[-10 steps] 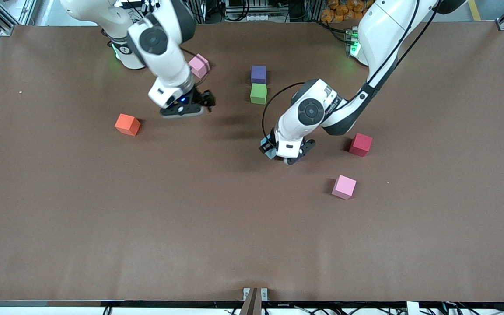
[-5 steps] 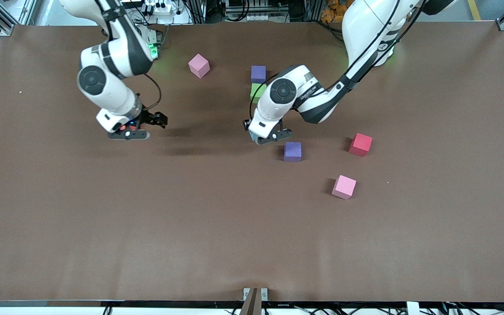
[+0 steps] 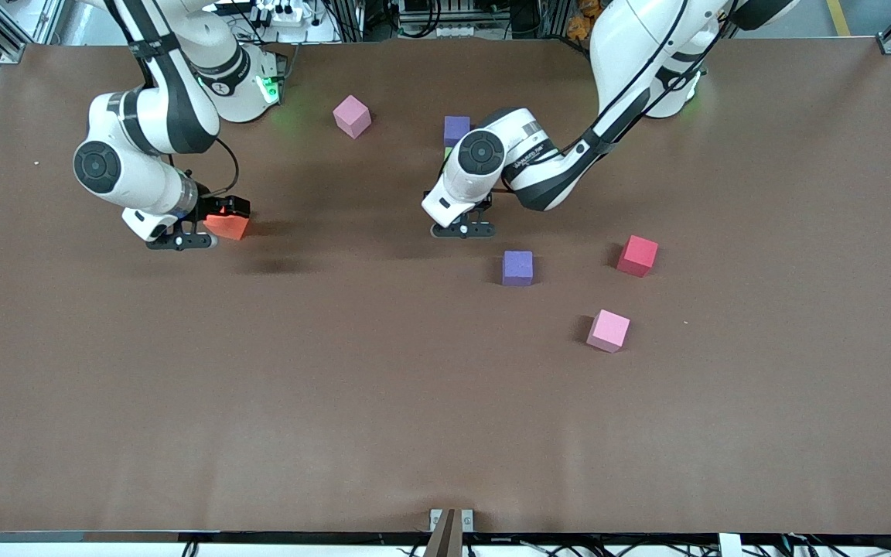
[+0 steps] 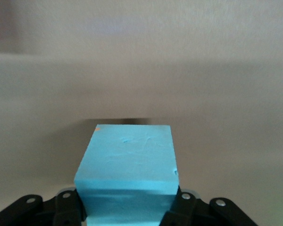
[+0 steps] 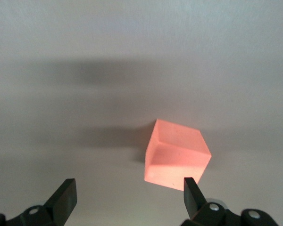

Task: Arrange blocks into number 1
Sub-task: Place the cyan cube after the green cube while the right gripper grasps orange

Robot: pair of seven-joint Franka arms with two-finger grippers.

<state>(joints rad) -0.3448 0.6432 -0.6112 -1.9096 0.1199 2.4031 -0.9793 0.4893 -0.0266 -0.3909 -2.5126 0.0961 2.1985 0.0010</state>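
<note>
Left gripper (image 4: 127,214) pinches the light blue matte foam cube (image 4: 128,176), its black fingers (image 4: 68,207) pressed against two facing sides of the cube. In the front view this gripper (image 3: 461,229) now hangs over bare brown table (image 3: 445,402) just nearer the front camera than the stacked-looking pair of cubes at mid-table; half a second ago it was slightly lower in that view and closer to the loose purple foam cube (image 3: 517,268), which now lies apart from it, toward the left arm's end and nearer the camera. The other purple foam cube (image 3: 456,128) sits farther from the camera than the gripper. The green foam cube that showed beside it earlier is now almost wholly hidden by the left arm's wrist.

Right gripper (image 5: 127,200) has its fingers (image 5: 66,197) spread wide, with the orange foam cube (image 5: 177,157) resting on the table just ahead of them and off toward one finger, not between them. In the front view the gripper (image 3: 179,240) has shifted toward the right arm's end of the table since half a second ago, so the orange cube (image 3: 227,226), then covered by it, now shows beside it.

Red foam cube (image 3: 637,255) and two pink foam cubes (image 3: 608,330) (image 3: 352,116) lie where they were.
</note>
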